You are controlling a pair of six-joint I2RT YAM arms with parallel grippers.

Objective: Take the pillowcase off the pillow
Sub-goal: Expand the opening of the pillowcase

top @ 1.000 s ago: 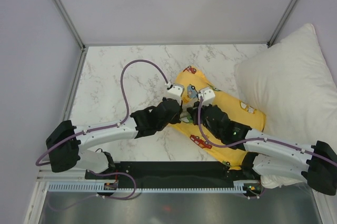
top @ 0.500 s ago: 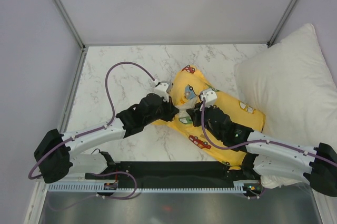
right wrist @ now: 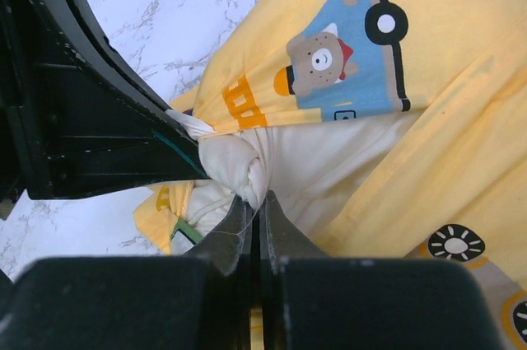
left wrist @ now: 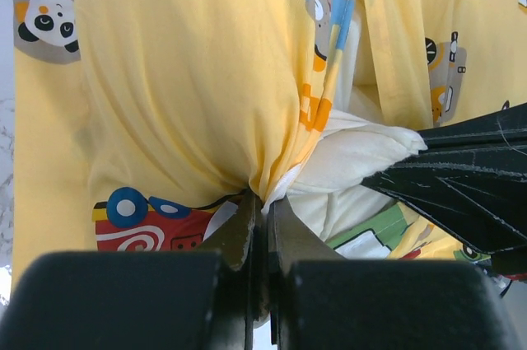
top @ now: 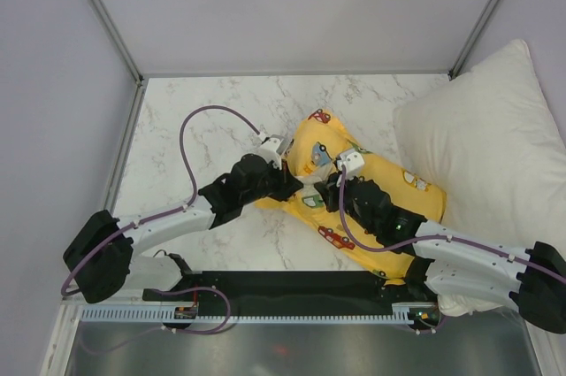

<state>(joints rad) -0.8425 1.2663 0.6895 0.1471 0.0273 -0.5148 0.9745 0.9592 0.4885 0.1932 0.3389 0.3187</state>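
Overhead, a white marble table [top: 203, 128] carries a big white pillow [top: 495, 146] at its right edge. Just left of that, near the table's middle, lies the yellow pillowcase [top: 380, 168], printed with cartoon vehicles. The cream pillow [right wrist: 329, 169] sits mostly inside it, with one bunched corner poking from the opening on the near-left side. The left pincer [left wrist: 263, 202] is clenched on the pillowcase's gathered edge. Just beside it, the right pincer [right wrist: 255, 202] is clenched on the pillow's bunched corner.

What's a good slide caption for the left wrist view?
Left gripper pinches a fold of the yellow pillowcase, the cream pillow bulging out beside it.
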